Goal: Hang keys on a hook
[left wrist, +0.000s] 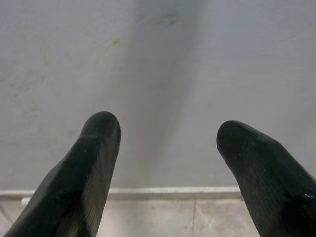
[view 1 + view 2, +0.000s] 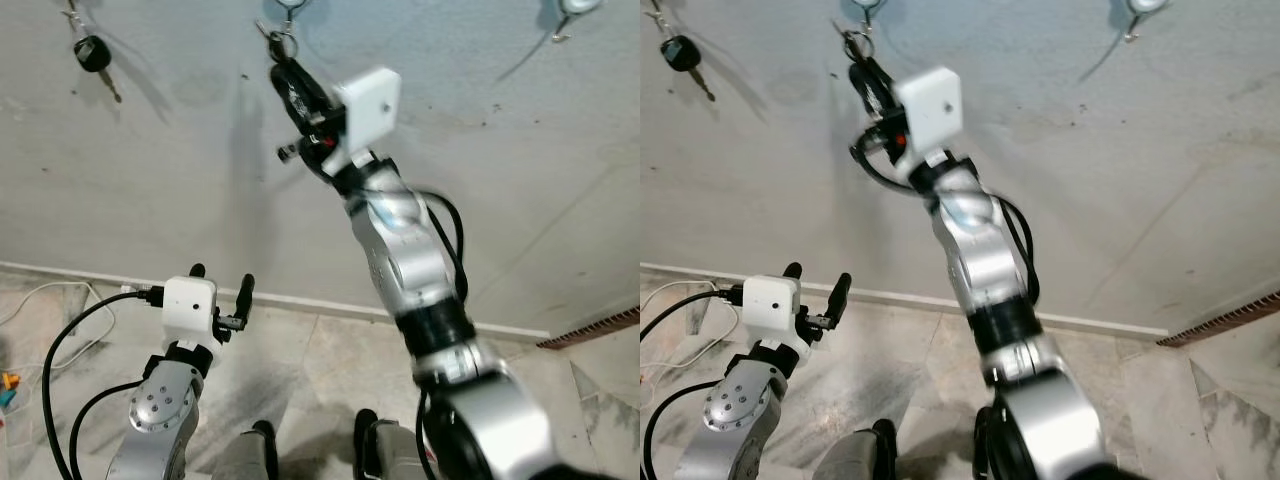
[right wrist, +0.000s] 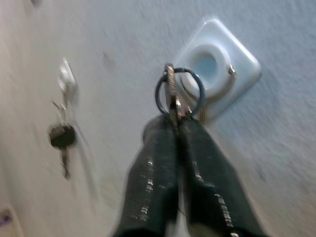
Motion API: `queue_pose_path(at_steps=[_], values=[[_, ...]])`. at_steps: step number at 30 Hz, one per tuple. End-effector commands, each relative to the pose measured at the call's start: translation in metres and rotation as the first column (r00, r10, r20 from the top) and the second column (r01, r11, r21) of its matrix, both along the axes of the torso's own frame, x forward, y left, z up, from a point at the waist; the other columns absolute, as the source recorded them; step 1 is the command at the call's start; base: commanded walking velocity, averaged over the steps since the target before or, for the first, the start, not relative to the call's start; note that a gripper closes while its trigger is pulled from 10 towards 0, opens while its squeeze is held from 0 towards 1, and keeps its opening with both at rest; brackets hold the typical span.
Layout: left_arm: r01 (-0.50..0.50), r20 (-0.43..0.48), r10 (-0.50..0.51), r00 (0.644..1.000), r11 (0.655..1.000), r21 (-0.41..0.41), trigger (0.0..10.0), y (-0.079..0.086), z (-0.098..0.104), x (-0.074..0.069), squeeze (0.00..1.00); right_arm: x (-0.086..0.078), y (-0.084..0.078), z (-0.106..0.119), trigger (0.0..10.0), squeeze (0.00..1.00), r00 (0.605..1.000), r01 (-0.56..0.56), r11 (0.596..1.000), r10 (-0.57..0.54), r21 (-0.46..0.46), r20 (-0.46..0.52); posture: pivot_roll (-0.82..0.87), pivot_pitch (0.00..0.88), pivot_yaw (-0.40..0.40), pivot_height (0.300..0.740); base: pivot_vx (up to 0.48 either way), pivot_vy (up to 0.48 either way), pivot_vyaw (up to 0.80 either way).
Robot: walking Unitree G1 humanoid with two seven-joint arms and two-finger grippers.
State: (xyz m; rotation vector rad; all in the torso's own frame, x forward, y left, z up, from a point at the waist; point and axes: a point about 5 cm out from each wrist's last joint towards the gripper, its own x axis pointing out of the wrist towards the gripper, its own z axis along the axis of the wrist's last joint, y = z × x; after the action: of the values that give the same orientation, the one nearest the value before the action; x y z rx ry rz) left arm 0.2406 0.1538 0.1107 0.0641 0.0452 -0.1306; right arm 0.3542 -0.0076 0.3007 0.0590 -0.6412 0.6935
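Pinching the key ring at their tips, right jaws clenched, ring against the hook; left jaws released

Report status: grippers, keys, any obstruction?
Right gripper shut on key ring, raised at middle hook. Left gripper open, low, idle. Another key hangs on left hook. Nothing blocking.

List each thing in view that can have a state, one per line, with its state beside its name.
Right gripper: raised to the wall, shut on the key ring.
Key ring: held up against the middle hook, not clearly hung.
Middle hook: fixed to the wall.
Black key: hanging from another hook.
Left gripper: low, open, holding nothing.
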Motion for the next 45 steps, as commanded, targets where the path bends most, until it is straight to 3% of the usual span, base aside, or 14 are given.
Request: queue_pose_path(at_steps=[1, 12, 33, 45], values=[[-0.008, -0.015, 0.008, 1.0, 1.0, 0.006, 10.0, 0.004, -0.002, -0.003, 0.0, -0.005, 0.006, 0.0, 10.0, 0.0, 0.999, -0.029, 0.999, 0.029, 0.013, 0.016, 0.16, 0.304, 0.051, 0.74, 0.0, 0.0, 0.0], [-0.007, -0.016, 0.007, 1.0, 1.0, 0.006, 10.0, 0.003, -0.002, -0.004, 0.0, -0.002, 0.007, -0.001, 10.0, 0.0, 0.999, -0.034, 0.999, 0.034, 0.017, 0.012, 0.16, 0.306, 0.052, 0.74, 0.0, 0.0, 0.0], [-0.006, -0.023, 0.007, 1.0, 1.0, 0.012, 10.0, 0.005, -0.003, -0.006, 0.0, 0.008, 0.01, -0.022, 10.0, 0.0, 0.982, -0.11, 0.991, 0.12, 0.076, -0.146, 0.17, 0.307, 0.053, 0.74, 0.0, 0.0, 0.0], [-0.004, -0.021, 0.004, 1.0, 1.0, 0.012, 10.0, 0.004, -0.003, -0.005, 0.0, 0.005, 0.012, -0.033, 10.0, 0.0, 0.981, -0.103, 0.993, 0.111, 0.058, -0.159, 0.17, 0.302, 0.054, 0.74, 0.0, 0.0, 0.0]])
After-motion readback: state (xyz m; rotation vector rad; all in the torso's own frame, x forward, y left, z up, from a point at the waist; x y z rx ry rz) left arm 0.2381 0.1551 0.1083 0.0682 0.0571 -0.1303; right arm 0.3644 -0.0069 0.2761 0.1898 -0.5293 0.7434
